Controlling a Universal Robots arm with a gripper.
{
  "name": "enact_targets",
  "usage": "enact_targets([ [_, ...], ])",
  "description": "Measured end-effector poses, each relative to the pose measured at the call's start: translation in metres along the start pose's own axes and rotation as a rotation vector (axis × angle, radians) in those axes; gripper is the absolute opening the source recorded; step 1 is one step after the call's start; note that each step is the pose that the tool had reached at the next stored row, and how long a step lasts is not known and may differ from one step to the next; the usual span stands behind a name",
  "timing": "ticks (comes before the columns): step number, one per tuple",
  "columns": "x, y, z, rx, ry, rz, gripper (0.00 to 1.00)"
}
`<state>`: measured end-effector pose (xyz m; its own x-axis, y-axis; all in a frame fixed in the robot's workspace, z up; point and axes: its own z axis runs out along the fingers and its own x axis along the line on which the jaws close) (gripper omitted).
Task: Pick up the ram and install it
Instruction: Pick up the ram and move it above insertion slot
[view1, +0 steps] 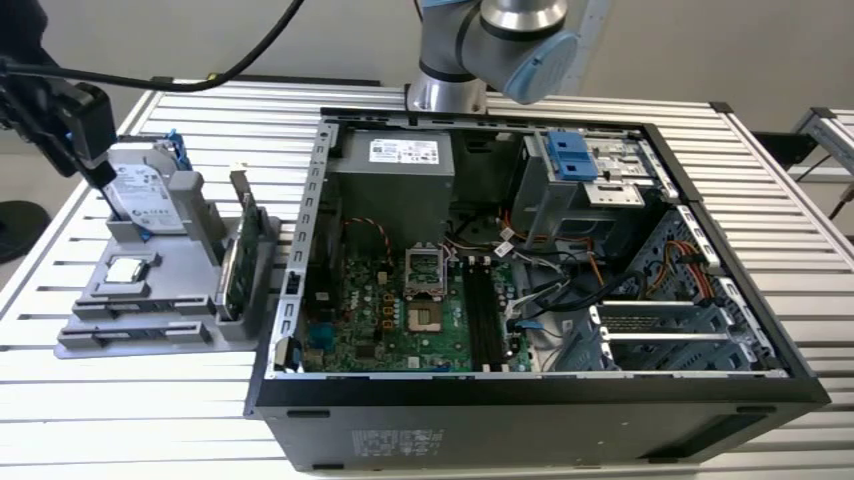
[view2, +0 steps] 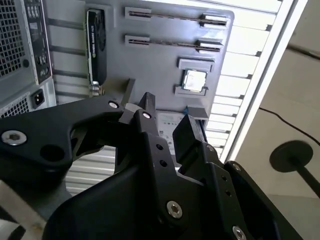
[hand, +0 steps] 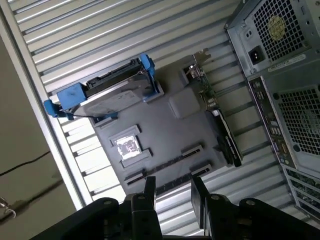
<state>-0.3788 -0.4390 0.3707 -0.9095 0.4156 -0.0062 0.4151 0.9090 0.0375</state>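
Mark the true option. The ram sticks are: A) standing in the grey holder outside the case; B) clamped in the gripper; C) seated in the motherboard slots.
A: in the second wrist view both ram sticks stand on edge in the grey holder, and the gripper is open with nothing between its fingers.

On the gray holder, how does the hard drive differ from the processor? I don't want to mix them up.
The hard drive is the larger of the two, a rectangle in a blue frame; the processor is a small bare square. The hard drive stands propped on its edge, while the processor lies flat in a recess. Both are silver and sit on the gray holder.
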Motion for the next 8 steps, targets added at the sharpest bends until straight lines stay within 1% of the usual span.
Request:
enact_targets([
  [8, 0.0004, -0.0004, 0.0075, 0.0088, -0.0076, 0.091, 1.00],
])
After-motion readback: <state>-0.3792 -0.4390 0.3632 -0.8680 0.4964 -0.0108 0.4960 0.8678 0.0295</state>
